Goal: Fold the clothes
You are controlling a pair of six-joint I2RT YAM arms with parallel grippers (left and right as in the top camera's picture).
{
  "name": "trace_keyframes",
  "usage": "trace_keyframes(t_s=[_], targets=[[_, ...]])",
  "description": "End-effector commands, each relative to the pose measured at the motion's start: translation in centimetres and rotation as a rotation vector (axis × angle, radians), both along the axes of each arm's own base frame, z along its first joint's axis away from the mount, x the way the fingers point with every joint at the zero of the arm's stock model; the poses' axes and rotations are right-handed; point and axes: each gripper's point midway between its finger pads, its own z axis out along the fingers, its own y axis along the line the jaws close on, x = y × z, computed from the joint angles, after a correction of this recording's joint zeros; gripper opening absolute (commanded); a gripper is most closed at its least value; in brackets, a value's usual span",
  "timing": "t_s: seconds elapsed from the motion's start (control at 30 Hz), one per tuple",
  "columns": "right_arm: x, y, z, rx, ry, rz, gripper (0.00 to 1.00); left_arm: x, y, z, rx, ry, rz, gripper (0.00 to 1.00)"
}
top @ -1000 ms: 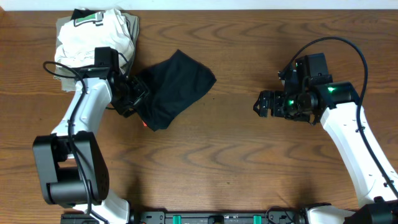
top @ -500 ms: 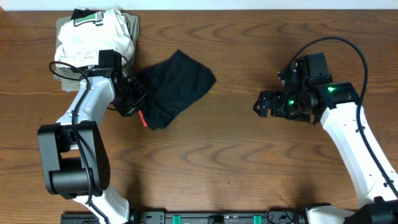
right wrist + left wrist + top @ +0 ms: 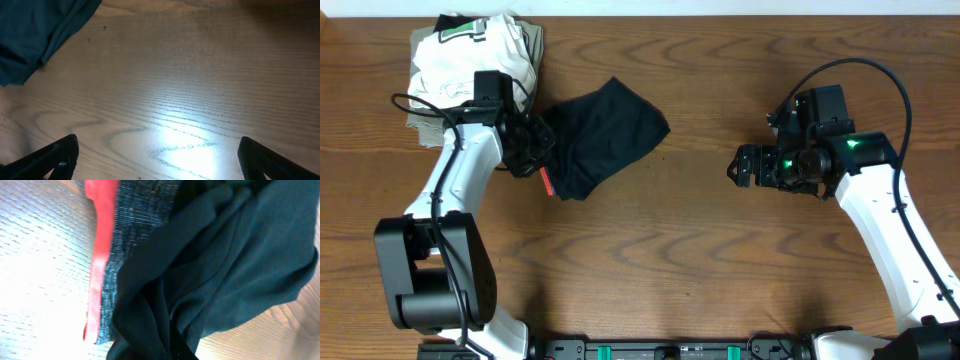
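The pants [image 3: 610,135] are bunched on the bench's [image 3: 670,250] left side, pinched at the waistband [image 3: 132,225] by the left jaws; the right jaws are spread. Being soft and limp, they are judged best held there.

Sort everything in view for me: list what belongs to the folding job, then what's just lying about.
Belongs to the job:
- black pants, crumpled, grey and red waistband showing
- left tool, closed on the pants at the waistband end
- right tool, open, holding nothing, well apart from the pants

Just lying about:
- pile of pale folded garments, far left corner, beside the pants
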Motion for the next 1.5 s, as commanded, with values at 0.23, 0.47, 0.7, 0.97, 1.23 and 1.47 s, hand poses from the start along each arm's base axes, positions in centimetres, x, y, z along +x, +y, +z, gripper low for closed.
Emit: trace_keyframes(t_s=[0.23,0.47,0.7,0.97,1.23,1.47], targets=[[0.0,0.2,-0.1,-0.003,0.003,-0.004,0.99,3.1,-1.2,4.1,0.026,-0.207,-0.097,0.06],[0.1,0.2,-0.1,-0.003,0.001,-0.005,0.99,4.6,-1.1,4.9,0.059,-0.304,-0.157,0.06],[0.0,0.2,-0.1,-0.003,0.003,-0.004,0.99,6.7,0.5,5.0,0.188,-0.389,-0.189,0.06],[-0.5,0.1,-0.3,-0.006,0.025,-0.004,0.99,8.1,0.5,2.7,0.202,-0.394,-0.219,0.1],[-0.7,0.1,-0.4,-0.008,0.036,-0.004,0.99,8.1,2.1,1.8,0.279,-0.363,-0.185,1.0],[-1.1,0.0,-0.5,-0.011,0.051,-0.004,0.99,7.6,2.2,2.7,0.277,-0.364,-0.175,0.98]])
